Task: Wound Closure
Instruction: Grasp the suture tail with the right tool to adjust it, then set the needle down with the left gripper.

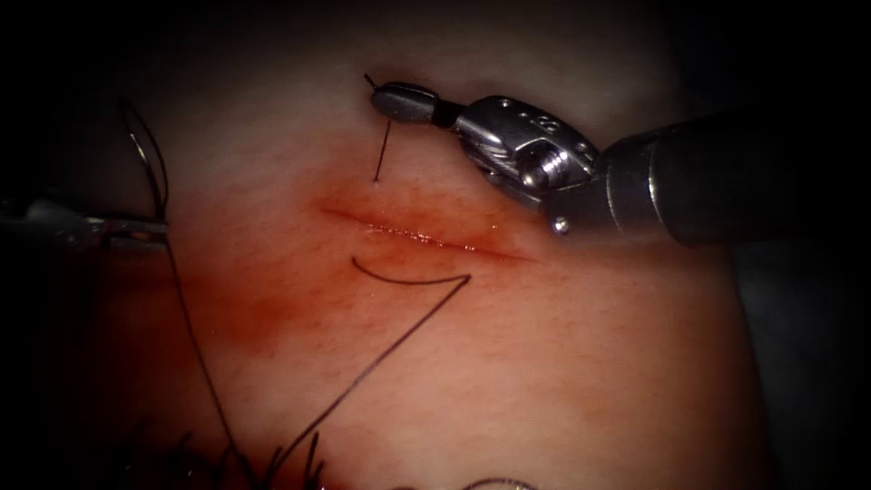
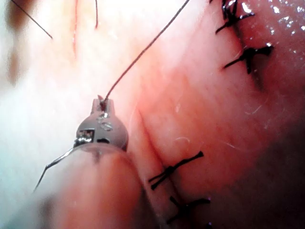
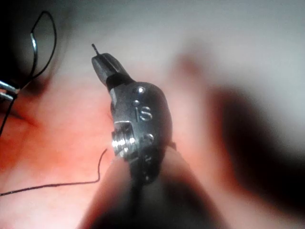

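One stitch is underway: right claw (image 1: 399,102) at twelve o'clock clenches the thread (image 1: 382,150), which runs into the tissue (image 1: 562,363); left claw (image 1: 136,231) at nine o'clock clenches needle and thread (image 1: 186,327).

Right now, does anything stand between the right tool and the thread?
Nothing visible does: the right tool has its jaws shut on the thread, which runs straight into the tissue just above the cut.
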You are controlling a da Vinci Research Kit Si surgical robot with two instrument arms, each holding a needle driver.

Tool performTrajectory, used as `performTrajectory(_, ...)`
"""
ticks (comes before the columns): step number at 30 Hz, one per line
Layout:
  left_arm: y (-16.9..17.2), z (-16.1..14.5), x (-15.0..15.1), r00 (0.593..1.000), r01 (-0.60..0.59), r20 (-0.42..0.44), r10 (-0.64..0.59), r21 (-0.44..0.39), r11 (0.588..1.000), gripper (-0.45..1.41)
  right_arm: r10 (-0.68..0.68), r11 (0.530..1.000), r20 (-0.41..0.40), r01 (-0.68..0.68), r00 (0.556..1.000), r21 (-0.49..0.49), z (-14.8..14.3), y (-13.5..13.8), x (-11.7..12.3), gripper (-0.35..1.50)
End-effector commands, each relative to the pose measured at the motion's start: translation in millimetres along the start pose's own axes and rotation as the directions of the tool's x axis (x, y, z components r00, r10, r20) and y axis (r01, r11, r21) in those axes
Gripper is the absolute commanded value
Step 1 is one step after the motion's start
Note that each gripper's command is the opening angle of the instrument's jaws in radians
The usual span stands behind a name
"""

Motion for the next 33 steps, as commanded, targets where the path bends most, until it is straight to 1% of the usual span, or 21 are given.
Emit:
performTrajectory(1,-0.3,0.8,-0.2,1.0,-0.005,0.005,0.005,0.01,1.0,-0.45,0.003,1.0,-0.043,-0.003,0.999,0.012,0.6,-0.2,-0.9,-0.35)
performTrajectory(2,-0.6,0.9,-0.3,1.0,-0.007,0.012,0.007,0.02,1.0,-0.45,-0.001,1.0,-0.069,0.002,0.998,0.017,0.5,-0.2,-0.8,-0.18)
performTrajectory(3,-0.9,1.1,-0.5,1.0,-0.002,0.014,0.001,0.035,0.999,-0.45,-0.027,0.999,-0.098,0.029,0.995,0.02,0.4,-0.2,-0.7,0.49)
performTrajectory(4,-1.1,1.2,-0.7,1.0,0.001,0.016,-0.002,0.041,0.999,-0.45,-0.037,0.999,-0.112,0.04,0.993,0.023,0.2,-0.2,-0.6,0.78)
performTrajectory(5,-1.4,1.3,-0.9,1.0,0.004,0.014,-0.005,0.049,0.999,-0.45,-0.053,0.998,-0.12,0.056,0.991,0.024,-0.1,-0.2,-0.5,0.91)
performTrajectory(9,-2.5,2.4,-2.3,0.999,0.014,0.052,-0.018,0.076,0.997,-0.45,-0.12,0.992,-0.144,0.123,0.982,0.013,-1.8,-0.1,0.7,1.25)
performTrajectory(12,-3.0,3.4,-3.7,0.996,0.015,0.085,-0.022,0.085,0.996,-0.45,-0.138,0.99,-0.181,0.142,0.974,0.008,-3.4,0.0,1.8,1.28)
performTrajectory(15,-3.4,4.2,-5.1,0.996,0.007,0.092,-0.015,0.087,0.996,-0.45,-0.151,0.987,-0.187,0.157,0.971,0.02,-5.2,0.0,3.2,1.31)
performTrajectory(16,-3.6,4.5,-5.9,0.995,0.042,0.09,-0.05,0.091,0.995,-0.33,-0.164,0.985,-0.198,0.173,0.966,0.026,-6.4,0.0,4.0,1.31)
performTrajectory(17,-3.7,4.6,-6.1,0.993,0.085,0.077,-0.093,0.1,0.991,0.14,-0.179,0.982,-0.196,0.187,0.964,0.027,-6.8,0.0,4.2,1.31)
performTrajectory(18,-3.7,4.6,-6.1,0.993,0.085,0.077,-0.093,0.1,0.991,0.14,-0.179,0.982,-0.196,0.187,0.964,0.027,-6.8,0.0,4.2,1.31)
performTrajectory(19,-3.6,4.6,-6.4,0.985,0.17,0.017,-0.173,0.112,0.979,0.49,-0.208,0.976,-0.196,0.218,0.958,0.028,-7.7,0.0,4.7,1.33)
performTrajectory(20,-3.5,4.5,-6.4,0.98,0.2,-0.009,-0.2,0.112,0.973,0.59,-0.218,0.973,-0.198,0.228,0.956,0.028,-8.0,0.0,4.9,1.33)
performTrajectory(22,-3.3,4.1,-6.1,0.949,0.316,-0.059,-0.311,0.103,0.943,0.96,-0.256,0.964,-0.197,0.265,0.946,0.025,-8.5,0.1,5.1,1.35)
performTrajectory(23,-3.2,3.8,-6.0,0.938,0.345,-0.071,-0.339,0.104,0.933,1.08,-0.267,0.961,-0.196,0.275,0.944,0.019,-8.7,0.2,5.1,1.37)
performTrajectory(25,-3.2,3.1,-5.6,0.912,0.405,-0.11,-0.395,0.1,0.909,1.15,-0.311,0.949,-0.192,0.315,0.931,-0.012,-9.0,0.2,5.2,1.4)
performTrajectory(27,-3.2,1.9,-5.1,0.878,0.467,-0.176,-0.446,0.1,0.879,1.16,-0.348,0.937,-0.171,0.348,0.922,-0.032,-9.2,0.3,5.2,1.43)
performTrajectory(29,-3.3,0.6,-4.7,0.841,0.522,-0.227,-0.491,0.104,0.846,1.11,-0.407,0.913,-0.123,0.405,0.905,-0.037,-9.3,0.3,5.2,1.43)
performTrajectory(30,-3.6,-1.0,-4.4,0.8,0.578,-0.27,-0.536,0.109,0.808,0.96,-0.451,0.893,-0.066,0.449,0.89,-0.04,-9.3,0.3,5.1,1.43)
performTrajectory(32,-3.8,-2.8,-4.1,0.749,0.633,-0.327,-0.577,0.095,0.768,0.88,-0.501,0.865,-0.016,0.5,0.866,-0.034,-9.4,0.2,4.9,1.43)
performTrajectory(33,-3.8,-3.6,-3.9,0.735,0.641,-0.351,-0.581,0.08,0.763,0.84,-0.508,0.861,0.0,0.508,0.861,-0.029,-9.4,0.2,4.8,1.42)
